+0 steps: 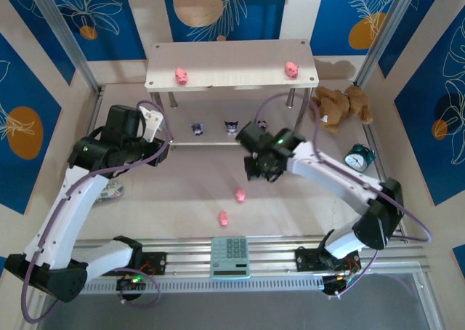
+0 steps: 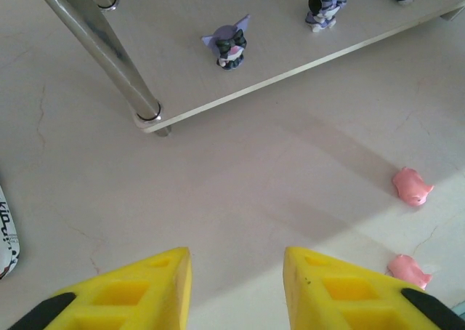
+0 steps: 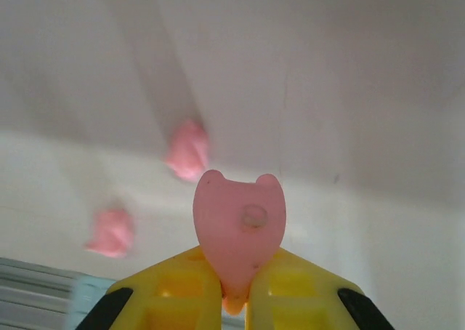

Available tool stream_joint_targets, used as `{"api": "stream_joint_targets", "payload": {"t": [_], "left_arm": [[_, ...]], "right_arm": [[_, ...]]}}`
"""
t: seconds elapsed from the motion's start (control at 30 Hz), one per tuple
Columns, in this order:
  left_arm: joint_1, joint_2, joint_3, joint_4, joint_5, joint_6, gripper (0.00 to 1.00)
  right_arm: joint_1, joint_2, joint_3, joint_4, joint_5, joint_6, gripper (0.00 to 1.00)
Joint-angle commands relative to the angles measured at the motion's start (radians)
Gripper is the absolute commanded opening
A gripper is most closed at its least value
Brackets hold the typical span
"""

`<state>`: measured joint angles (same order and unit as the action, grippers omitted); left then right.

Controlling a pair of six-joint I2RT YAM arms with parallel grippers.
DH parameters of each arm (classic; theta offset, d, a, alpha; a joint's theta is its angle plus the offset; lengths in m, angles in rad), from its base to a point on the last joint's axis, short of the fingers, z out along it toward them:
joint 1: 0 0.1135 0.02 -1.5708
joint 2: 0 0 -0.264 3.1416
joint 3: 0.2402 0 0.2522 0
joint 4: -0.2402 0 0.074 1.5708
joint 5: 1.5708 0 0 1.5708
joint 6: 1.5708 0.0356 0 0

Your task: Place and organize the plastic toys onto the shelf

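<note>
Up close, we're seeing the right gripper (image 3: pixel 234 290) pinching shut on a pink pig (image 3: pixel 238 224). The left gripper (image 2: pixel 236 286) is hanging partly open, gripping nothing. From above, the shelf (image 1: pixel 232 57) is carrying two pigs (image 1: pixel 181 75) on top and three dark figurines (image 1: pixel 231 126) below; two more pigs (image 1: pixel 240 194) are lying on the table (image 1: pixel 174 184).

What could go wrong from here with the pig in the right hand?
1. The right hand pinches the pink pig only by its lower end; it could twist or slip out in transit.
2. That hand sits close to the shelf, by its lower level; rising from there might clip the board edge or the nearest dark figurine.
</note>
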<state>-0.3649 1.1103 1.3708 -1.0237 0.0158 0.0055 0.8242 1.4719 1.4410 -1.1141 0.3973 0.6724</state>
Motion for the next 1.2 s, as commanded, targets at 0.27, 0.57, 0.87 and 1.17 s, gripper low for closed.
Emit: {"api": "stream_joint_targets", "payload": {"t": [0.27, 0.57, 0.87, 1.17], "left_arm": [[0.002, 0.046, 0.071, 0.075, 0.088, -0.045, 0.38], [0.004, 0.047, 0.091, 0.042, 0.081, -0.035, 0.38], [0.005, 0.048, 0.097, 0.024, 0.073, -0.024, 0.39], [0.009, 0.059, 0.1, 0.02, 0.077, -0.015, 0.4]], "right_arm": [[-0.146, 0.104, 0.658, 0.015, 0.166, -0.439, 0.14], [-0.274, 0.264, 0.817, 0.092, 0.082, -0.502, 0.14], [-0.316, 0.374, 0.943, 0.043, 0.043, -0.518, 0.15], [-0.343, 0.469, 1.064, -0.063, -0.01, -0.516, 0.17]]}}
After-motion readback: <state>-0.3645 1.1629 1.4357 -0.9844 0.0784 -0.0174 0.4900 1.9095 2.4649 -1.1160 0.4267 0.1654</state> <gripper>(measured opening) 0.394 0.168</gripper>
